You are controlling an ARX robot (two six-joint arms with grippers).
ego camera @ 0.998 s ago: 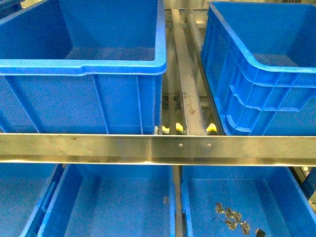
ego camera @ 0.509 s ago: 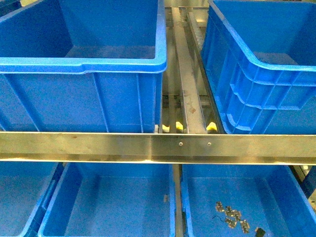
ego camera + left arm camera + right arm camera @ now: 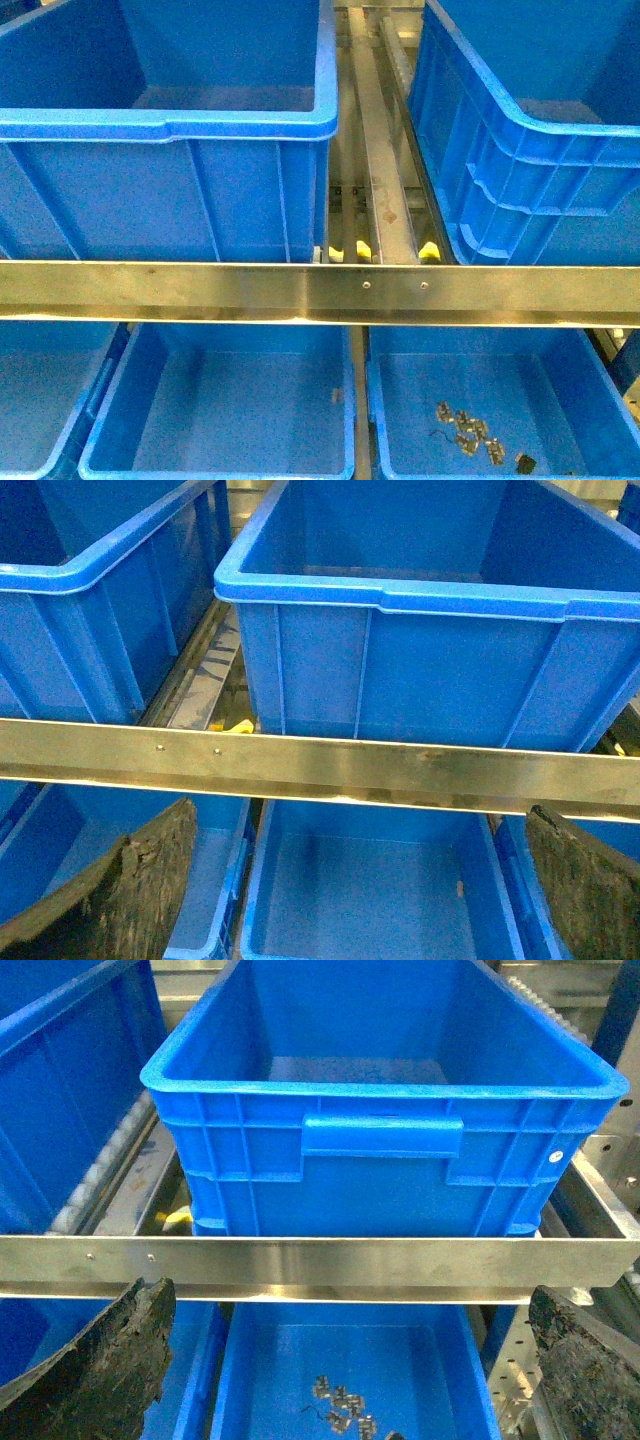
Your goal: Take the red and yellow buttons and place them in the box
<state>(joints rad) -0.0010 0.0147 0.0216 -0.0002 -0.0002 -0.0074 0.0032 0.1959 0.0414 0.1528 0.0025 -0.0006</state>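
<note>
The red and yellow buttons are out of view in every frame. Several blue plastic boxes sit on a two-level rack. One large box [image 3: 170, 125] is upper left and another [image 3: 520, 150] upper right. My left gripper [image 3: 365, 900] is open, its dark fingers [image 3: 130, 890] spread over an empty lower box [image 3: 300, 880]. The right gripper [image 3: 355, 1380] is open too, fingers [image 3: 590, 1370] wide apart above a lower box [image 3: 430, 1350]. That box holds several small grey metal parts [image 3: 340, 1405]. Neither arm shows in the front view.
A steel rail [image 3: 200, 290] runs across the rack between the upper and lower boxes. Small yellow pieces [image 3: 362, 250] sit at the end of the roller tracks between the upper boxes. The grey parts [image 3: 470, 432] lie in the lower right box [image 3: 420, 380].
The front view has shifted slightly: the steel rail sits a little higher in the picture and more of the lower boxes shows. Nothing on the rack has moved.
</note>
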